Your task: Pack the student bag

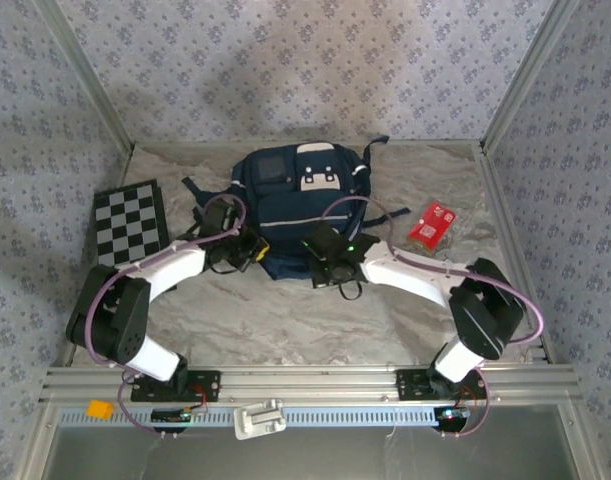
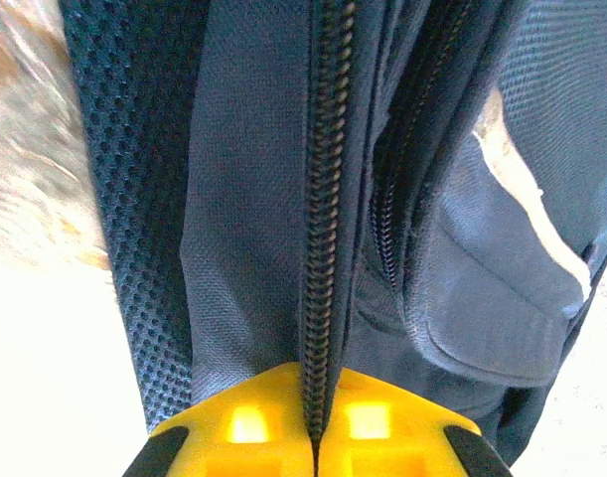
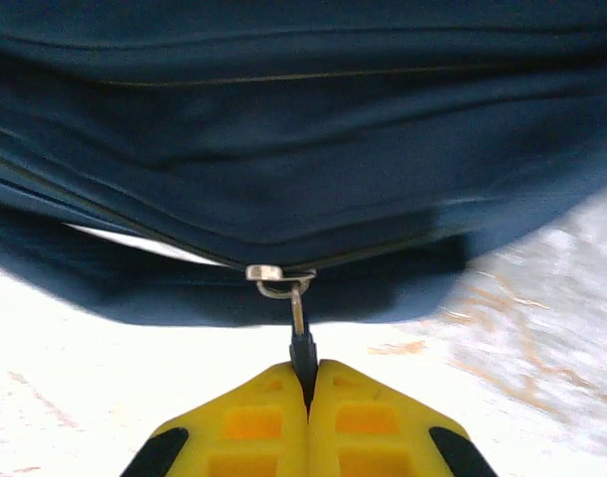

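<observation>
The student bag point(image 1: 300, 205) lies flat at the far middle of the table point(image 1: 315, 320), white patch and buckles up, its near edge facing both arms. A checkered board point(image 1: 131, 220) lies well apart on the left. A red packet point(image 1: 434, 224) lies to the right of the bag, not touching it.

Both arms reach in to the bag's near edge. The left gripper point(image 1: 253, 250) is at the near-left corner and the right gripper point(image 1: 330, 262) at the near middle.

Left wrist view: the left gripper point(image 2: 315, 437) is clenched. Its yellow fingers point(image 2: 233, 422) meet with the closed zip track point(image 2: 323, 199) running straight into the seam between them, so we read this as a pinch on the bag's zip edge. Mesh panel to the left, a second zip to the right.

Right wrist view: the right gripper point(image 3: 308, 397) is clenched on the zip pull point(image 3: 301, 343), which hangs from the slider point(image 3: 268, 273) on the bag point(image 3: 303, 149).

Our judgement is that this is the opening step, with one arm anchoring the bag while the other draws the slider.

Risks:
- The pull tab is thin and held only at its end, so a pull off the track's line could slip it out.
- If the left pinch holds little cloth, the whole bag may slide instead of unzipping.
- Loose fabric beside the track could jam the slider.
</observation>
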Tool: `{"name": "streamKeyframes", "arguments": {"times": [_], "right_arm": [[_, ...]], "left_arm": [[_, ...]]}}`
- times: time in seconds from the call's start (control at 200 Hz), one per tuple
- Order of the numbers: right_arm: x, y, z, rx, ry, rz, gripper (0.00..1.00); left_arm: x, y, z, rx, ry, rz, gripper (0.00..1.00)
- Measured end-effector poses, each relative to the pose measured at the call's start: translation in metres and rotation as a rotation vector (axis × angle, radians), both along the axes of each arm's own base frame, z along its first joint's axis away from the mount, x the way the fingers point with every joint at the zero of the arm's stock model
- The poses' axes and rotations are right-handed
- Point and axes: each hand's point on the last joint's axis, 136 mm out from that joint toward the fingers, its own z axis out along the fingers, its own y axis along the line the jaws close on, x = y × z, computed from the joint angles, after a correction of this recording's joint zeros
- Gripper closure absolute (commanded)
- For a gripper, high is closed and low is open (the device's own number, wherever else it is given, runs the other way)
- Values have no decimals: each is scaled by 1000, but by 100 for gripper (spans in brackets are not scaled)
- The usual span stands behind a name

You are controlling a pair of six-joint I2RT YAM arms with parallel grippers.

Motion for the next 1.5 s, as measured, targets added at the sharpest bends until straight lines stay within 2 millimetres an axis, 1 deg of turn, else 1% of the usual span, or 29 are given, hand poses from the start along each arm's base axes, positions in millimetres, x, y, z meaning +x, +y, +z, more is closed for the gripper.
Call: {"name": "streamKeyframes", "arguments": {"times": [0.045, 0.1, 0.145, 0.21, 0.275, 0.375, 0.42, 0.465, 0.515, 0.555, 0.605, 0.645, 0.71, 0.785, 0.855, 0.9, 0.974, 1.064, 1.154, 1.229, 1.359, 1.369, 1.434, 1.504], "right_arm": [[0, -9, 3, -4, -7, -16, 100], [3, -14, 8, -4, -19, -25, 100], [3, -13, 10, -2, -25, -18, 100], [0, -8, 11, -9, -32, 20, 100], [-7, 7, 15, -13, -37, 78, 100], [-11, 43, 23, 7, -51, 164, 100], [-10, 59, 25, 27, -56, 185, 100], [-9, 69, 25, 45, -55, 196, 100], [-8, 73, 22, 53, -50, 199, 100], [-7, 74, 20, 52, -45, 199, 100], [-7, 74, 18, 53, -40, 196, 100], [-6, 74, 18, 55, -38, 192, 100], [-3, 73, 18, 61, -42, 185, 100], [-2, 73, 16, 67, -43, 180, 100], [-1, 72, 16, 69, -43, 174, 100], [-1, 73, 16, 71, -44, 173, 100], [-1, 73, 16, 75, -45, 170, 100], [0, 74, 17, 77, -45, 167, 100], [0, 74, 16, 80, -46, 165, 100], [1, 75, 16, 81, -47, 165, 100], [1, 76, 15, 85, -50, 165, 100], [1, 76, 15, 84, -50, 165, 100], [1, 76, 14, 82, -48, 165, 100], [2, 75, 12, 78, -49, 163, 100]], "left_arm": [[2, 6, 3, 4, -7, -15, 100], [3, 10, 5, 8, -13, -33, 100], [4, 12, 7, 12, -17, -48, 100], [8, 14, 11, 18, -25, -66, 100], [16, 16, 15, 29, -30, -76, 100], [35, 18, 16, 38, -57, -73, 99], [41, 20, 16, 41, -73, -69, 91], [45, 21, 15, 45, -84, -77, 83], [47, 19, 16, 44, -92, -86, 73], [49, 18, 19, 47, -110, -100, 64], [49, 18, 24, 45, -129, -106, 55], [49, 18, 28, 42, -145, -104, 51], [40, 20, 37, 39, -168, -94, 49], [21, 19, 46, 30, -179, -71, 48], [-1, 9, 51, 6, -181, -53, 46], [-15, -1, 50, -14, -170, -48, 46], [-36, -16, 40, -27, -121, -30, 46], [-49, -24, 26, -26, -61, 15, 45], [-48, -27, 19, -26, -26, 76, 46], [-42, -28, 9, -21, 8, 120, 46], [-29, -34, -8, -8, 56, 173, 50], [-29, -35, -10, -7, 58, 175, 52], [-25, -40, -14, -1, 71, 185, 69], [-22, -44, -16, 8, 77, 192, 82]]}}
